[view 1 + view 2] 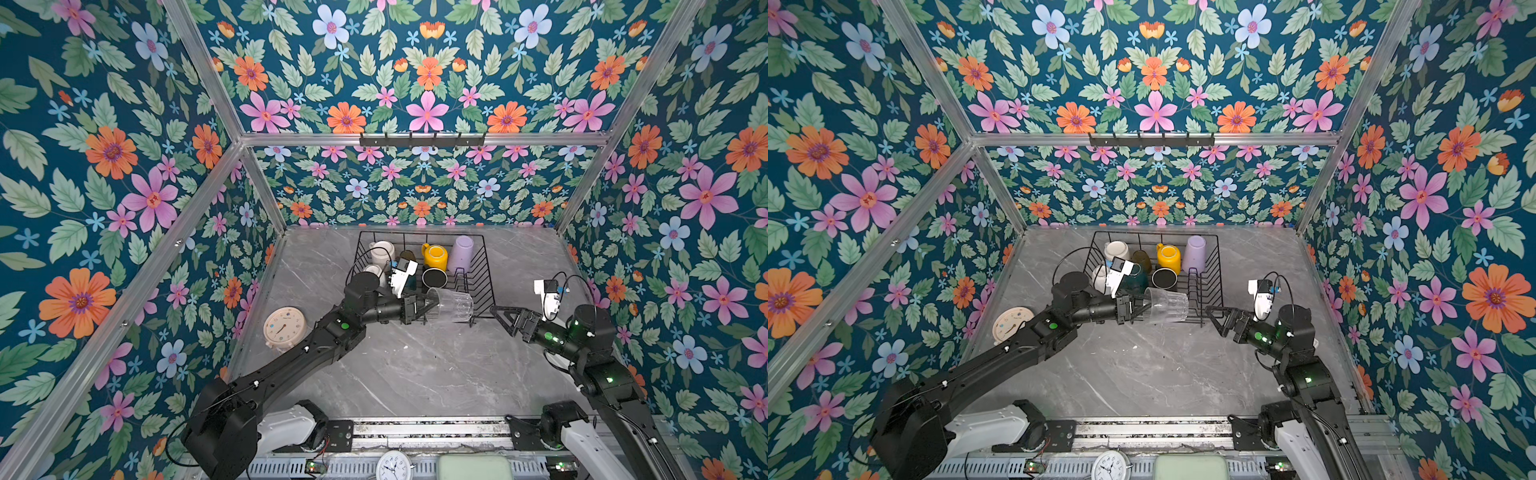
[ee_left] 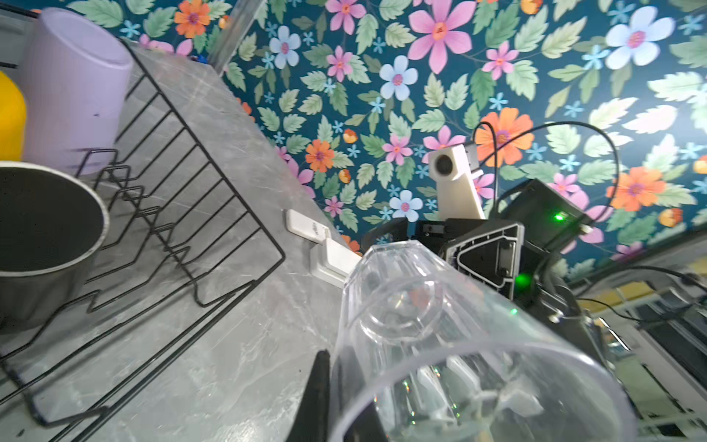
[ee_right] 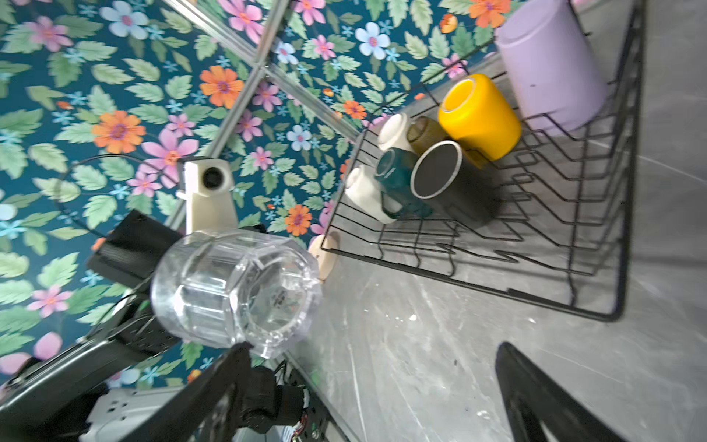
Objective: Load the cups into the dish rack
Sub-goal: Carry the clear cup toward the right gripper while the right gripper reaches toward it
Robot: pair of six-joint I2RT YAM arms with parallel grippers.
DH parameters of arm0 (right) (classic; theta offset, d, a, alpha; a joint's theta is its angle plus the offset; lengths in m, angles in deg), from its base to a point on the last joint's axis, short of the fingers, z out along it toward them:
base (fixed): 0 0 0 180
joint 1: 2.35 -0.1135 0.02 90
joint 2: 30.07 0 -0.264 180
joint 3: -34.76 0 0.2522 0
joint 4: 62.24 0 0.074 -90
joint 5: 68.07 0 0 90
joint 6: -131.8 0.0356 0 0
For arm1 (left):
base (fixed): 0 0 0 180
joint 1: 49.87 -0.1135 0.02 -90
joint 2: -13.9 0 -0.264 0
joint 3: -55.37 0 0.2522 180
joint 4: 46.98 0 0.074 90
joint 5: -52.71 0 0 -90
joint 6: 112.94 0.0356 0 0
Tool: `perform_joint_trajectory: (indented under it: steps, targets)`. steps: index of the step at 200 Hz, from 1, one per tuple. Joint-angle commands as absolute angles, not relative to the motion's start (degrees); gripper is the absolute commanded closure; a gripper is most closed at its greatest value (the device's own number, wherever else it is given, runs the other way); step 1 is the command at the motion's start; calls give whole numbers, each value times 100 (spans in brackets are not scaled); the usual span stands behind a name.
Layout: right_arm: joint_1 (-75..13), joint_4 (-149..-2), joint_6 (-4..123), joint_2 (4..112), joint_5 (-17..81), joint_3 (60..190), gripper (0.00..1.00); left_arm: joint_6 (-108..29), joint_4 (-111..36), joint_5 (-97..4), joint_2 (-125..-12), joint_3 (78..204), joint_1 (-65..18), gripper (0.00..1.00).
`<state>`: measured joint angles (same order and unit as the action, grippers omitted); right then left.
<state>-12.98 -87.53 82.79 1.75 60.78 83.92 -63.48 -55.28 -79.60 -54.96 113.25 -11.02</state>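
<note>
Left hand (image 1: 428, 308) is closed on the clear glass (image 1: 453, 305), pinching the wall at its mouth. The glass juts out sideways past the fingertips, with its base pointing toward the right hand. Just beyond the left hand and the glass stands the dish rack (image 1: 483, 272). The black mug (image 1: 434, 277) is the cup nearest the glass, and the upright prongs (image 1: 463, 279) are beside that mug. Whether the glass hangs over the rack's near rim or just short of it is hard to tell from these angles.

Right hand (image 1: 502, 319) hovers with its jaws spread wide and nothing between them, near the base of the glass and off the rack's near corner.

The grip is the weak point. It is a pinch on a slick wall with the weight hanging out beyond it, so the glass could swivel or slide free. Lowered too soon, the base could catch the front wire or a prong and be levered out. A wide swing might knock the black mug or strike the right hand.
</note>
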Motion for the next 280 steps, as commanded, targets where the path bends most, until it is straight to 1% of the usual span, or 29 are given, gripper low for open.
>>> perform_joint_trajectory:
  steps: [1,37,76,136,240,280]
  targets:
    - [-1298,-7397,8881,244,6816,8339,1,-6947,-6877,-8648,-5641,11168,-1270,100]
    - [-1308,-6573,9409,527,7075,8300,1,-7495,-7771,-8979,-5937,11066,-1427,100]
    - [-1372,-5885,9765,914,7190,8227,1,-7528,-7842,-9131,-6019,11163,-1436,100]
    - [-2106,-6030,9345,1423,6903,8599,1,-7591,-7954,-9174,-6087,11145,-1454,100]
    - [-2653,-5804,9295,2048,6781,8753,2,-7839,-8278,-9285,-6186,11110,-1462,100]
    - [-2870,-5676,9278,2359,6803,8866,5,-7936,-8406,-9328,-6205,11088,-1462,100]
